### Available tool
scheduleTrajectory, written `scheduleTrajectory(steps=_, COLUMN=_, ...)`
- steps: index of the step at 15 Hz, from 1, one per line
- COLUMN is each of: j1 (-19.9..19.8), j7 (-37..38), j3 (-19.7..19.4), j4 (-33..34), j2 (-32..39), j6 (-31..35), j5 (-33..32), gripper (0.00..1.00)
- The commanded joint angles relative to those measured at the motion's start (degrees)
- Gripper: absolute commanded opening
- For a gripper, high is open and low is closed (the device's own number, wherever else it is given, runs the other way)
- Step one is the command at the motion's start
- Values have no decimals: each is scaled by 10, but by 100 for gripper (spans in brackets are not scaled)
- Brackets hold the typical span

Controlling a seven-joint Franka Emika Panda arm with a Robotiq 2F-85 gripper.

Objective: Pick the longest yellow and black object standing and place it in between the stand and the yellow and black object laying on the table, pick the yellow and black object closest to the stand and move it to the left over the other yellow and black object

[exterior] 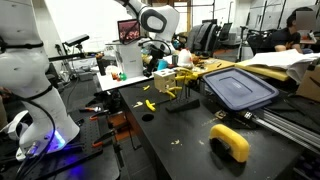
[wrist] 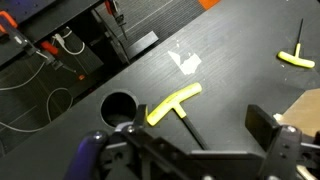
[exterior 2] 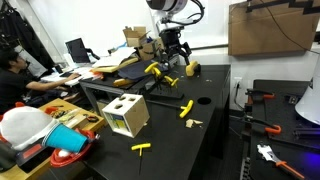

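Evidently nothing was done yet. Tool (wrist: 190, 150) hung wide and empty above the bench (wrist: 230, 40). One yellow-and-black key (wrist: 175, 103) lay flat just beneath it, with the loaded stand (exterior 2: 158, 70) close beside. Both moves were left to do, I judged.
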Motion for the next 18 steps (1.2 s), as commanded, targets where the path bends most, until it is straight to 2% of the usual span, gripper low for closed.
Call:
scheduleTrajectory(steps=1, j1=-8, j7=53, j3=-10, j4=16, j2=24, j6=-7, j5=47, gripper=100)
scheduleTrajectory(steps=4, j1=-4, j7=116, j3=-21, j4=9, j2=23, j6=30, j5=60, gripper=100)
scheduleTrajectory(steps=7, j1=6, j7=190, j3=-23, j4=2, j2=2, j6=70, j5=27, gripper=100)
scheduleTrajectory(steps=8, j1=-6, j7=146, j3=-17, j4=5, j2=23, j6=57, j5=40, gripper=100)
scheduleTrajectory(steps=18, j1=-4, j7=149, j3=-17, j4=5, j2=27, j6=60, j5=38, gripper=100)
